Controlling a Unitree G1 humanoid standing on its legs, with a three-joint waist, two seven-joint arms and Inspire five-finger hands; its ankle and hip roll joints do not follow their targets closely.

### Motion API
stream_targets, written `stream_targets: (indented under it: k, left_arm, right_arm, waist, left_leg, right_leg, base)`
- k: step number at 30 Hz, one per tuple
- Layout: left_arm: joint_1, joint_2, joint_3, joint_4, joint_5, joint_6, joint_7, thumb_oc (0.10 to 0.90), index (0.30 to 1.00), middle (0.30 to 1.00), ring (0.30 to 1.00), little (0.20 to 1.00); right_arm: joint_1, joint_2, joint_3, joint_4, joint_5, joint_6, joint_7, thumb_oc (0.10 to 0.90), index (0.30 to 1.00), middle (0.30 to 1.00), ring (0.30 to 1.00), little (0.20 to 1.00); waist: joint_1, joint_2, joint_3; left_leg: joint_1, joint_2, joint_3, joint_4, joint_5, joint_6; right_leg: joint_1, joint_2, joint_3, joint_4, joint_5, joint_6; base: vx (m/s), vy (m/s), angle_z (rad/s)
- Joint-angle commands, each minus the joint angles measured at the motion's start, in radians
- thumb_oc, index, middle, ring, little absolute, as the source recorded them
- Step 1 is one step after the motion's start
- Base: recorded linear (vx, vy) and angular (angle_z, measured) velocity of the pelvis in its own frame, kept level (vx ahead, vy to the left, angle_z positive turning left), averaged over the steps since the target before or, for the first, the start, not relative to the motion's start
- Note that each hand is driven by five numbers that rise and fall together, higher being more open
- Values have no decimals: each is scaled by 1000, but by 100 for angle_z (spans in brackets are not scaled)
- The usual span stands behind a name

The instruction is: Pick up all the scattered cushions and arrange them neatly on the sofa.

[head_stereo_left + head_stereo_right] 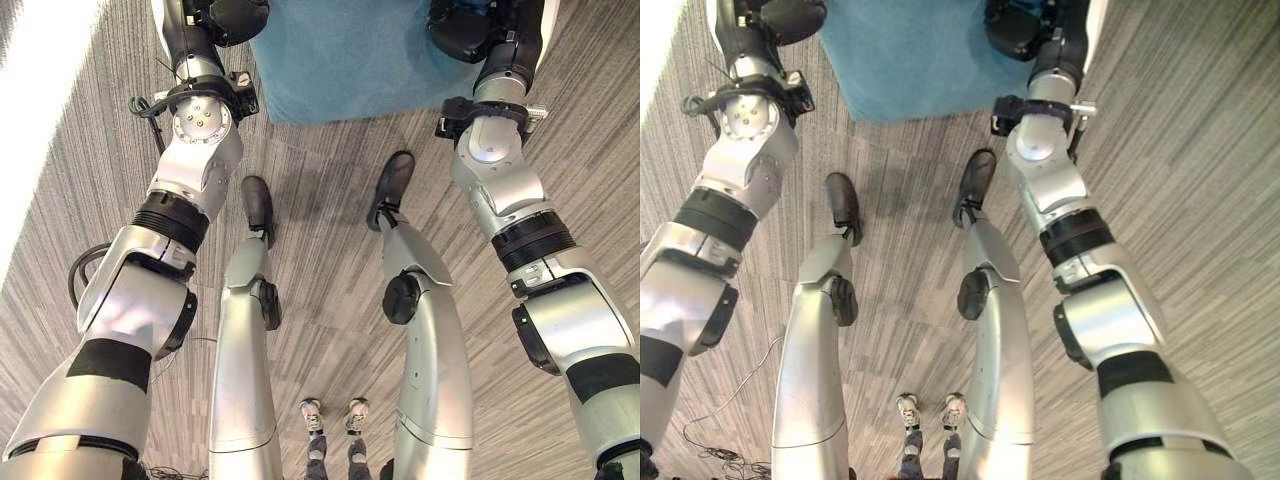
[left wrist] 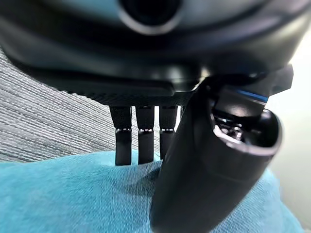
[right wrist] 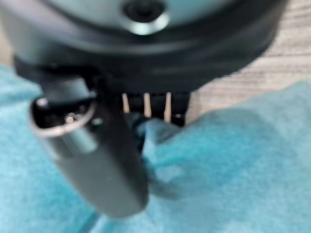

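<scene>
Teal cushion (image 1: 345, 55) sits between both hands, in front of the robot over grey striped carpet (image 1: 320, 190). Left hand (image 1: 232, 18) is on its left edge: the wrist view shows fingers (image 2: 138, 138) reaching over the fabric's edge and thumb (image 2: 209, 165) on the near face, closing on the cushion. Right hand (image 1: 462, 30) is on the right edge, fingers (image 3: 146, 107) behind a raised fold and thumb (image 3: 97, 160) in front, closing on it. A person's shoes (image 1: 335, 415) show on the carpet behind the robot.
</scene>
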Motion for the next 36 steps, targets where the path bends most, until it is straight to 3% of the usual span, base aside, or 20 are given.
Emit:
stream_targets:
  k: [1,5,12,21,23,25,30,36]
  left_arm:
    - [88,-113,9,-224,16,-130,-53,400,300,300,300,300]
    - [199,-163,78,-322,13,-157,-35,400,300,300,300,300]
    - [386,-206,132,-523,173,-154,-26,400,300,300,300,300]
    - [650,-236,134,-703,246,-162,-95,400,300,300,300,300]
    - [775,-253,111,-740,226,-173,-142,400,300,300,300,300]
    - [801,-251,104,-740,227,-174,-150,400,300,300,300,300]
    - [957,-250,105,-768,207,-186,-181,400,300,300,300,300]
    - [1147,-188,160,-828,205,-180,-229,400,300,300,300,300]
  right_arm:
    - [-39,139,47,-252,-80,-138,50,400,300,300,300,300]
    - [47,148,10,-307,-133,-135,53,400,300,300,300,300]
    - [258,158,-58,-439,-229,-170,75,400,300,300,300,300]
    - [589,141,-148,-665,-285,-205,146,400,300,300,300,300]
    - [738,143,-166,-721,-289,-216,175,400,300,300,300,300]
    - [762,143,-167,-723,-291,-212,184,400,300,300,300,300]
    - [900,156,-172,-774,-292,-216,224,400,300,300,300,300]
    - [1072,116,-231,-845,-290,-215,292,400,300,300,300,300]
  waist:
    - [-34,46,-102]
    - [-37,47,-121]
    - [-43,50,-126]
    - [-47,48,-165]
    - [-41,45,-200]
    - [-39,43,-206]
    - [-21,34,-237]
    - [-12,33,-289]
  left_leg:
    - [15,-47,20,22,-74,54]
    - [84,-46,19,-59,-60,51]
    - [310,-44,0,-251,-8,33]
    - [602,-38,-34,-443,36,-9]
    - [765,-43,-33,-542,89,-24]
    - [808,-41,-35,-564,94,-26]
    - [1048,-25,-27,-681,120,-40]
    - [1264,-6,-12,-753,128,-50]
  right_leg:
    - [79,67,52,40,-160,89]
    - [141,75,41,-2,-152,90]
    - [350,83,8,-140,-126,95]
    - [623,64,-41,-310,-97,105]
    - [782,66,-84,-423,-52,102]
    - [825,68,-90,-447,-47,103]
    - [1074,84,-118,-571,-33,110]
    - [1310,105,-119,-652,-36,115]
  base:
    - [-28,-35,1]
    - [-55,-28,7]
    - [-57,-24,7]
    - [-8,-26,1]
    - [-31,-31,5]
    - [13,-30,8]
    - [74,-51,-5]
    - [134,-38,-3]
